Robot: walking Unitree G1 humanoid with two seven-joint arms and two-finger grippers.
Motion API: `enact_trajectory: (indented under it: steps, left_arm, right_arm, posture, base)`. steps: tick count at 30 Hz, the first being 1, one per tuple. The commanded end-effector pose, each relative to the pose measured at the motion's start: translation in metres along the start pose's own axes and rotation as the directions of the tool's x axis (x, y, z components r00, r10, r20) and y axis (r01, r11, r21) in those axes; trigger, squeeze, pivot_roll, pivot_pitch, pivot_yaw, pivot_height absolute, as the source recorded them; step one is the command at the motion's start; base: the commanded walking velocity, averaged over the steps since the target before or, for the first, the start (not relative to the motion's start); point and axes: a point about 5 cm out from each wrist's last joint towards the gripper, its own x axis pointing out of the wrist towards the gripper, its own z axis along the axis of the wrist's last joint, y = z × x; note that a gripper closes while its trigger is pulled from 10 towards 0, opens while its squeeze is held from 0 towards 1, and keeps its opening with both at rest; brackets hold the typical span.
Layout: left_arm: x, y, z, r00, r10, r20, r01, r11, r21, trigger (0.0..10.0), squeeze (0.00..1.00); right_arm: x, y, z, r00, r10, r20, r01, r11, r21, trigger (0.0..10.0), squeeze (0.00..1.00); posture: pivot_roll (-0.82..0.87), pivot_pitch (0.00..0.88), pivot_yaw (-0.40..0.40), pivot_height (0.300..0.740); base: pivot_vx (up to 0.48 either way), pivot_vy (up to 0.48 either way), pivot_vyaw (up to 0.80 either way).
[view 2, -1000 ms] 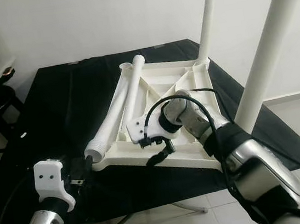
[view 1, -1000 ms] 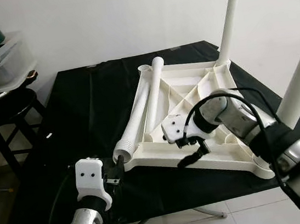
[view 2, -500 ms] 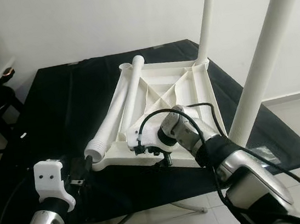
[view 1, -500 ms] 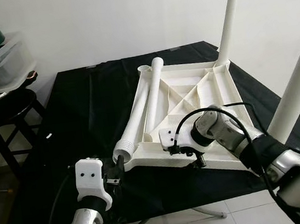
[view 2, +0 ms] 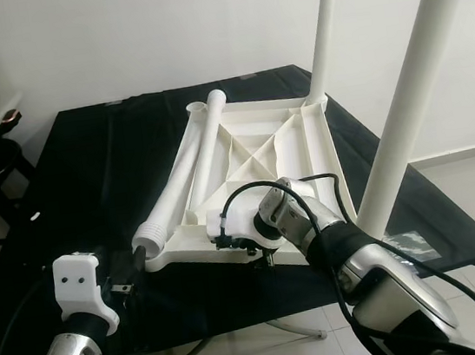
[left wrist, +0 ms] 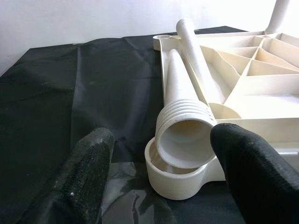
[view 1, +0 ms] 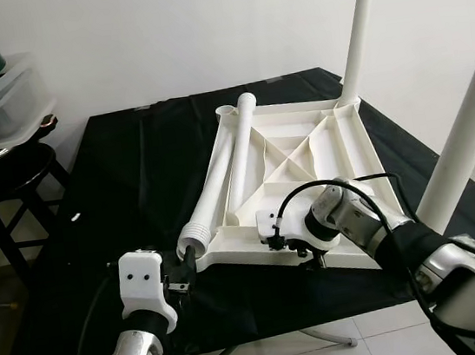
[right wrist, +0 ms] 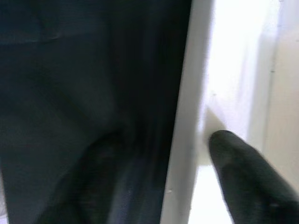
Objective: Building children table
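Though not finished, looks about half done by this showing. Has the upturned table panel point(view 1: 304, 147) lying flat on the black-draped tabletop point(view 1: 132, 174), ribs upward, with the far upright leg point(view 1: 358, 30) and the near upright leg point(view 1: 465, 143) already standing in the right-hand corners. Leaves two loose legs point(view 1: 228, 174) still to fit, lying side by side along the left edge and running from far to near. Puts the ribbed end point(left wrist: 184, 140) of one of them right over the empty near-left socket point(left wrist: 173, 182) (resting on its rim, as far as can be told).

Finds the left tool point(view 1: 184, 272) just near of that ribbed end, fingers spread wide and level with it, touching nothing. Finds the right tool point(view 1: 309, 254) down at the panel's near edge, fingers apart and astride the rim, one on the cloth side and one inside, not seen to be clamping.
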Motion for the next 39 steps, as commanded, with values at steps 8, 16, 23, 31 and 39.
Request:
enact_trajectory:
  steps: [8,16,23,31,39]
  left_arm:
    - [-0.001,0.000,-0.003,1.000,0.003,-0.012,-0.004,1.000,-0.008,10.0,0.00]
    - [-0.001,-0.001,-0.004,1.000,0.002,-0.014,-0.002,1.000,-0.011,10.0,0.00]
    - [-0.001,-0.001,-0.004,1.000,0.001,-0.014,-0.001,1.000,-0.014,10.0,0.00]
    - [-0.002,-0.001,-0.005,1.000,-0.002,-0.017,0.002,1.000,-0.012,10.0,0.00]
    - [-0.002,0.000,-0.005,1.000,-0.001,-0.019,0.001,1.000,-0.012,10.0,0.00]
  right_arm:
    - [0.001,0.004,-0.015,0.997,0.018,-0.072,-0.019,1.000,-0.001,0.0,0.00]
    - [-0.004,0.006,-0.020,0.996,0.035,-0.088,-0.038,0.998,-0.040,0.0,0.00]
    - [-0.012,0.013,-0.020,0.997,0.068,-0.030,-0.073,0.975,-0.209,0.0,0.00]
    - [-0.028,0.029,-0.049,0.978,0.125,-0.164,-0.183,0.891,-0.415,0.0,0.00]
    - [-0.040,0.030,-0.060,0.969,0.077,-0.235,-0.189,0.845,-0.500,0.0,0.00]
  posture:
    - [-0.07,0.017,0.026,0.740]
    - [-0.07,0.014,0.026,0.740]
    - [-0.08,0.010,0.025,0.740]
    - [-0.07,0.009,0.025,0.740]
    - [-0.07,0.015,0.028,0.740]
  base:
    - [0.000,0.000,0.00]
    - [0.000,0.000,0.00]
    - [0.000,0.000,0.00]
    - [0.000,0.000,0.00]
    - [0.000,0.000,0.00]
